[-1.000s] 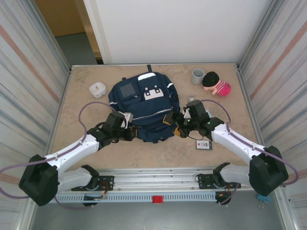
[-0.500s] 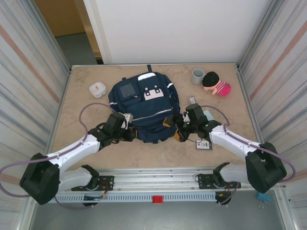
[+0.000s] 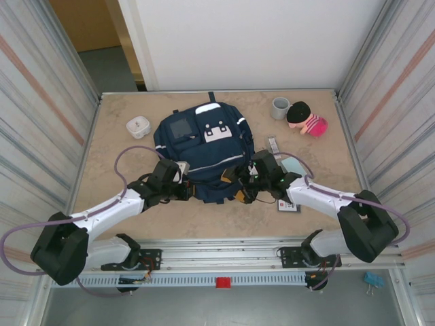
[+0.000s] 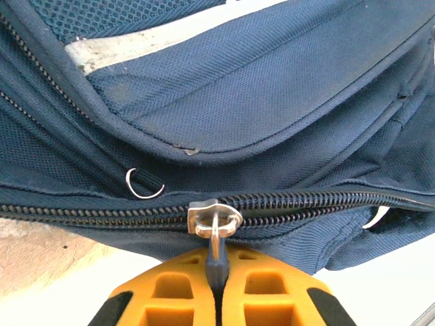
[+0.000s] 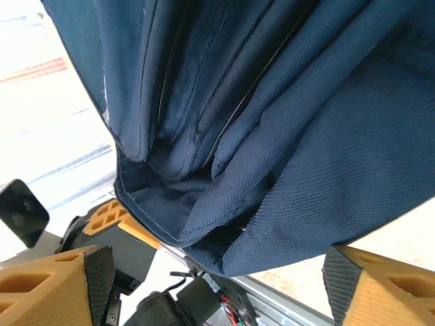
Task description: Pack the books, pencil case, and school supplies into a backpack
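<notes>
Backpack (image 3: 204, 146) lies flat mid-counter (image 3: 109, 115), front pocket with white patches up, near edge facing the arm bases. Left hand (image 3: 183, 190) is at the pack's near-left edge. In the left wrist view, left hand (image 4: 217, 272) is clenched, orange fingers (image 4: 170, 288) pinched together on the dark zipper pull (image 4: 216, 255). The pull hangs from a silver slider (image 4: 215, 217) on a zipper line that runs left to right across the navy fabric (image 4: 272, 115). Teeth look parted on the right side of the slider. Right hand (image 3: 245, 189) is at the pack's near-right edge, facing the left hand. In the right wrist view, right hand (image 5: 217, 285) is released, fingers (image 5: 61, 285) spread wide. Folded navy backpack fabric (image 5: 285, 136) hangs into the gap between them; can't tell whether either pad touches it. Supplies sit on the counter right of the pack, outside it. Pale teal book (image 3: 293, 165) lies flat just beyond the right arm. Black rectangle (image 3: 289, 206) with a white label lies near the right forearm, on the near side. Narrow grey-white bar (image 3: 273, 145) lies close to the pack's right edge. Grey cup (image 3: 280, 107) and a pink-striped doll (image 3: 306, 119) sit at far right, side by side. White box (image 3: 138, 125) sits far left of the pack, apart from it.
</notes>
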